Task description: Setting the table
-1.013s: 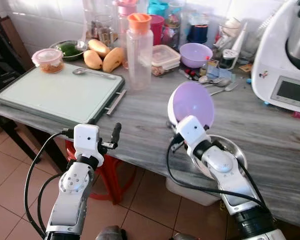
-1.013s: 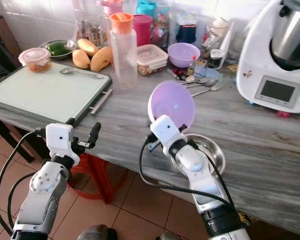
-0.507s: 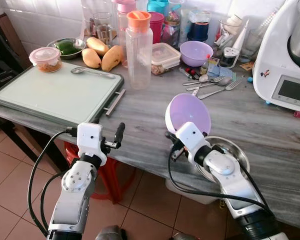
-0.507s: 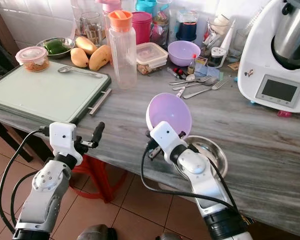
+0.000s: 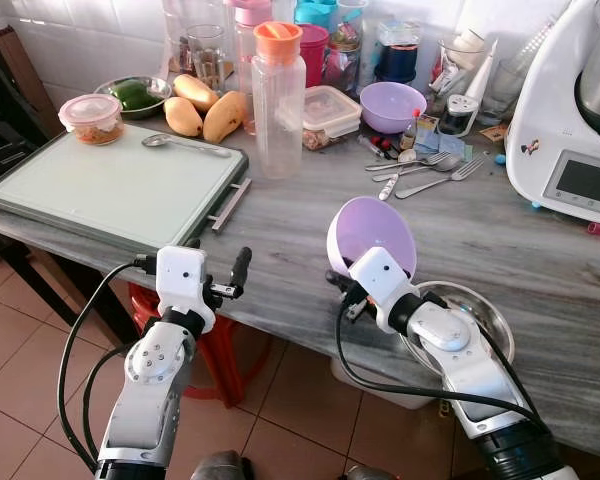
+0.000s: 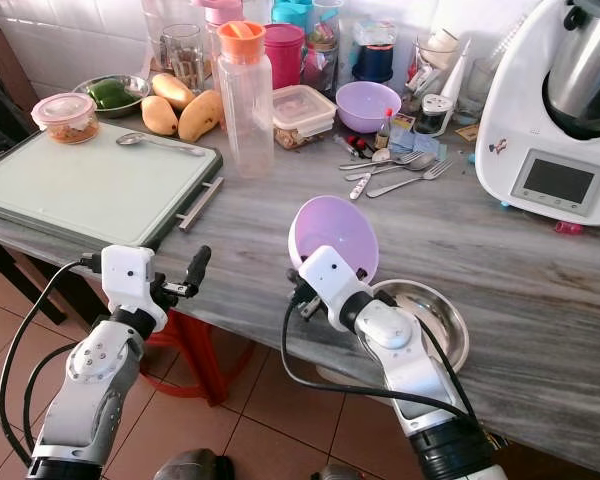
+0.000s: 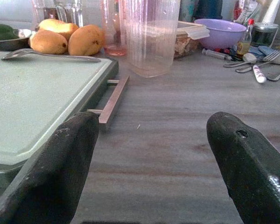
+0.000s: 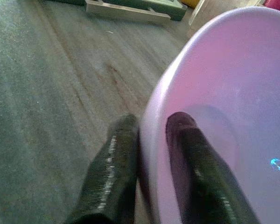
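A light purple plastic bowl (image 5: 372,232) hangs tilted on its side just above the grey wooden counter (image 5: 280,230), near the front edge. My right gripper (image 8: 149,140) is shut on its rim, one finger inside the bowl and one outside. Right of it on the counter sits a steel bowl (image 5: 475,325), with my right forearm passing over it. At the counter's front edge my left gripper (image 7: 149,140) stands open and empty, beside the handle of a pale green tray (image 5: 110,185). A metal spoon (image 5: 185,144) lies on the tray's far side.
The back of the counter is crowded: a clear bottle with an orange cap (image 5: 278,100), mangoes (image 5: 205,110), a second purple bowl (image 5: 393,105), loose cutlery (image 5: 430,165) and a white kitchen machine (image 5: 570,110). A red stool (image 5: 220,340) stands under the counter.
My right gripper has brought the purple bowl a little lower and to the left, leaving more of the steel bowl uncovered. The left arm has stayed put.
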Robot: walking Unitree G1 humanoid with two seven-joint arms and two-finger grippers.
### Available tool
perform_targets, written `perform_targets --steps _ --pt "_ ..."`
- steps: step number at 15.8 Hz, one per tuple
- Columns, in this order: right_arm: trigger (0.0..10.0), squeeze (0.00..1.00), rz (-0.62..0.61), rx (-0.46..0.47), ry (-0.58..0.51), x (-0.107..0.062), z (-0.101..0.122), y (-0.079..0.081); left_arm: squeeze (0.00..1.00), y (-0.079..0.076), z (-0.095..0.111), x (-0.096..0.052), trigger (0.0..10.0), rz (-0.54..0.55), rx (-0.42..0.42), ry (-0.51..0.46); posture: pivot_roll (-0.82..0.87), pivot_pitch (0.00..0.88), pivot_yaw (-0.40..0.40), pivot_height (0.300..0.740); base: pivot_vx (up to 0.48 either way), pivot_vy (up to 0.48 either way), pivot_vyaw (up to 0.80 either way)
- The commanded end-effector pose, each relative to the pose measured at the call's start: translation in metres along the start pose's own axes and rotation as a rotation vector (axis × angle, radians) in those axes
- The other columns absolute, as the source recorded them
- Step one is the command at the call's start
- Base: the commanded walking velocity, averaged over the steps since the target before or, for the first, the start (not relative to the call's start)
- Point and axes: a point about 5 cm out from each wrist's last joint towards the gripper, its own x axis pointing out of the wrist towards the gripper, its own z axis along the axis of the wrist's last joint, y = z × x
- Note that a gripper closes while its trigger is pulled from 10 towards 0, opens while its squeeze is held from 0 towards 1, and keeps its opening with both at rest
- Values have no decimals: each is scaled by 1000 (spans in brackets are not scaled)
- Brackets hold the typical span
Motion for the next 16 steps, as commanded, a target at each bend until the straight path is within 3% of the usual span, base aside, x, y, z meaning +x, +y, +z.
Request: perform_targets --steps 1,16 --pt "10000 1000 -1 -18 -13 -1 4 -1 0 -2 0 3 10000 -12 3 7 -16 0 -4 740 0 0 0" --pt "10000 1000 -8 -85 -27 -2 7 -4 0 -5 -6 3 10000 -15 3 50 -19 0 -6 740 0 0 0"
